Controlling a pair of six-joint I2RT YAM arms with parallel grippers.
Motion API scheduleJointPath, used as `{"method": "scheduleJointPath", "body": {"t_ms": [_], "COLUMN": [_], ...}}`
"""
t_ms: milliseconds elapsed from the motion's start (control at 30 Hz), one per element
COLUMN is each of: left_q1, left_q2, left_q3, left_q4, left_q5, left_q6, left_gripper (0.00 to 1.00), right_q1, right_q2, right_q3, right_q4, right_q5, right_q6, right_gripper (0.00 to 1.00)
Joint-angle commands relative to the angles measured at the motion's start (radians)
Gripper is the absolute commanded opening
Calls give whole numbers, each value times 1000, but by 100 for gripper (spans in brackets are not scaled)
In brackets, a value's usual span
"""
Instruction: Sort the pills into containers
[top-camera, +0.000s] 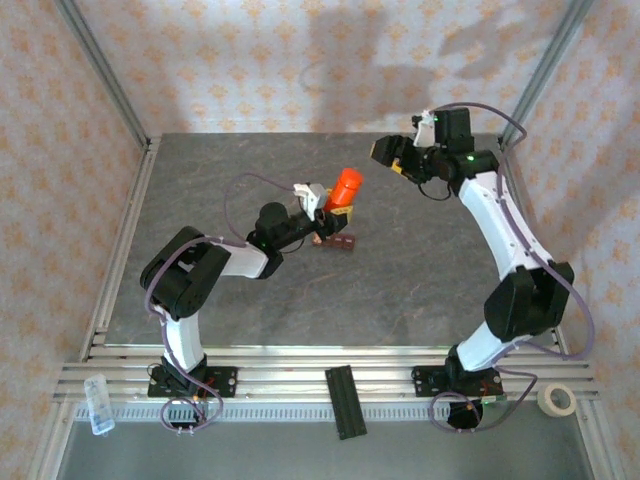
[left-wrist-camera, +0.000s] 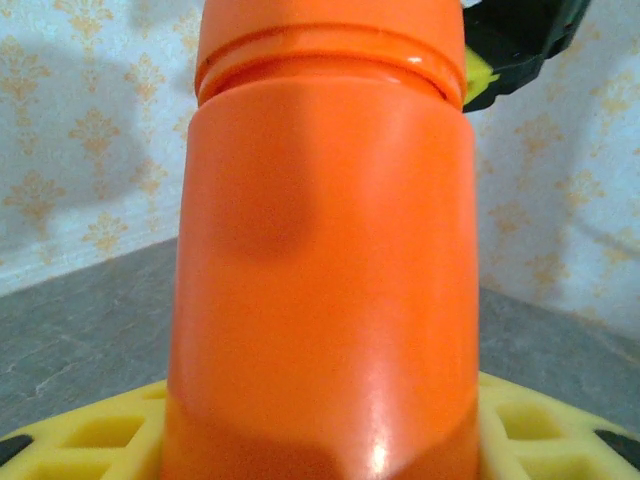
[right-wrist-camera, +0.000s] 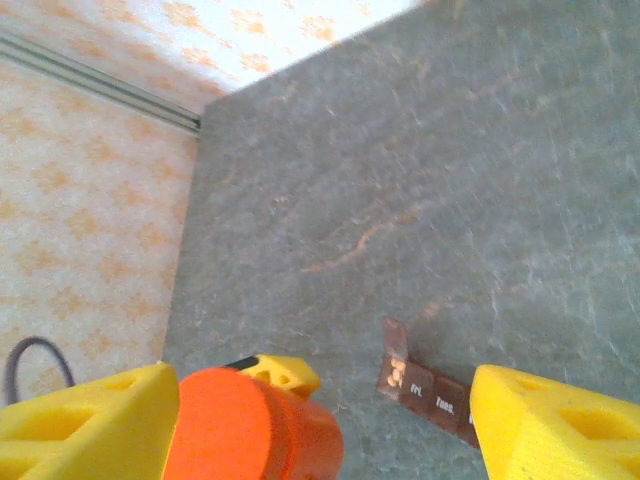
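Containers (top-camera: 338, 243) lie just beside the orange bottle (top-camera: 347, 185) clamped in the left hand (top-camera: 333, 207); right hand (top-camera: 394, 155) gapes empty, farther off.

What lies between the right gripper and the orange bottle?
Nothing: the top view shows bare table between the right gripper and the orange bottle.

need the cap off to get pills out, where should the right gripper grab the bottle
By the cap, from above, pinching its round sides. The left gripper holds the bottle by its lower body, so the top stands free.
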Motion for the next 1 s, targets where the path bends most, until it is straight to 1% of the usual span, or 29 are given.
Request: {"method": "scheduleJointPath", "body": {"t_ms": [0,200,400,633,967], "left_q1": [17,23,24,22,24], "left_q2": [-36,-44,-38,-38,-41], "left_q3": [43,74,97,101,96], "left_q4": [73,74,74,74,74], "left_q5": [75,140,180,190,192], "left_q6": [-106,-179,-218,-224,-222], "left_gripper": [0,0,0,0,0], "right_q1": [2,6,41,95,122], "right_q2": [-51,-31,-3,35,72], "right_q3": [-39,-3,35,75,111], "right_q4": [125,93,51,6,-37], "right_q5": [-41,-134,-126,-123,-130], "right_q6": [-59,-117,-146,-174,-188], "right_gripper": [77,79,80,78,71]}}
